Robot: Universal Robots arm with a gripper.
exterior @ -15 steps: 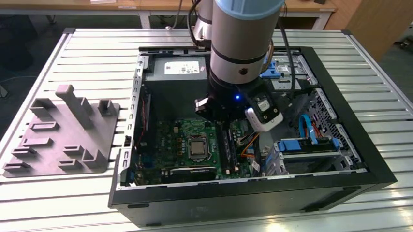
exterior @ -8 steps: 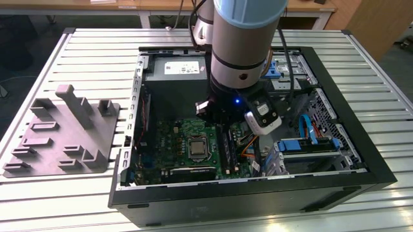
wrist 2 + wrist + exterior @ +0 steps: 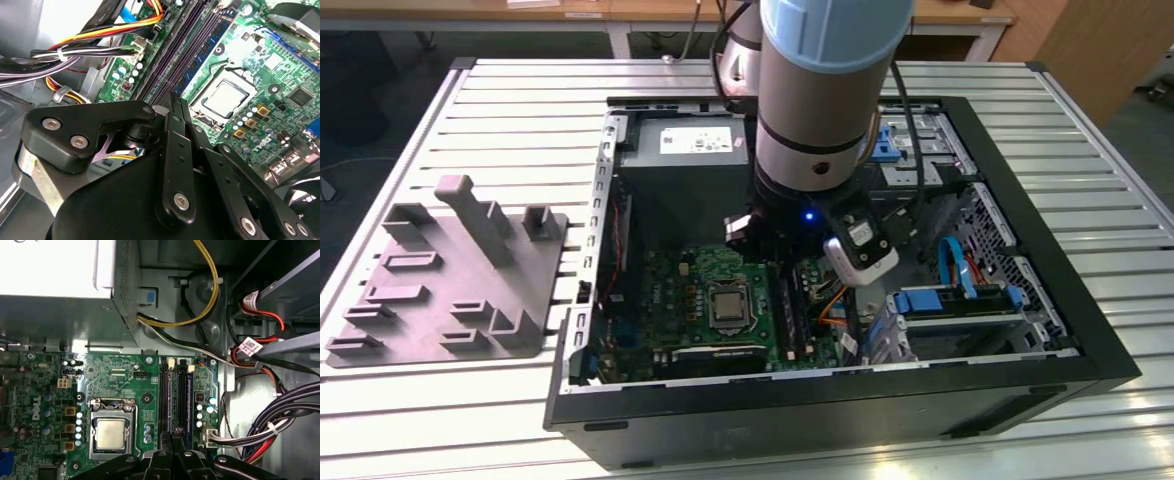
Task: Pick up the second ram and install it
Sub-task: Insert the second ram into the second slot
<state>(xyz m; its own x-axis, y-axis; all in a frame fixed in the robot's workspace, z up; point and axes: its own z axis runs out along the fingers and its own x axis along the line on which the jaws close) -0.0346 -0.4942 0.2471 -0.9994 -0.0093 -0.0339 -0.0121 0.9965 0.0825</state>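
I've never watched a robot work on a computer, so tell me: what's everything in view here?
Table: one, silver slatted metal, under everything.
Computer case: one, black, open, mid-table.
Power-supply box: one, grey, inside the case.
Motherboard: one, green, inside the case.
Memory sticks: two, dark blue-green, seated in slots.
Holder: one, grey, exterior view's left of the case.
Arm: one, silver and blue, reaching into the case.
Gripper: one, black, over the memory slots.
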